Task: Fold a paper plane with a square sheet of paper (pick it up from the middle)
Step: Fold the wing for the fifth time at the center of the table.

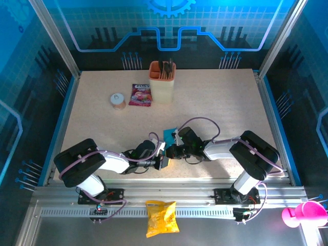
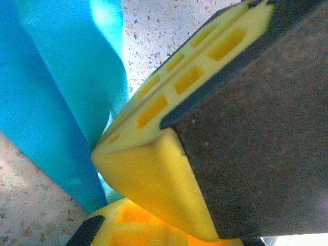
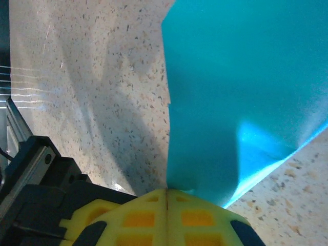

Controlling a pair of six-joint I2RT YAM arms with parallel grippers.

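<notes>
Where they meet, left claw (image 2: 107,195) clenched on the blue sheet (image 3: 241,77), right claw (image 3: 166,192) pinching its edge.

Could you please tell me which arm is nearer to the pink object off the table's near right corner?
Right. The right arm is bolted just left of the pink object; the left arm is bolted far to its left. Both reach mid-table to the blue sheet.

Your sheet of paper (image 1: 169,134) sits front-middle on the table (image 1: 230,102), the left gripper (image 1: 164,160) and right gripper (image 1: 173,145) meeting on it; well behind stands the cup (image 1: 162,82), the packet (image 1: 141,95) just left of it, the snack bag (image 1: 161,218) before the table
</notes>
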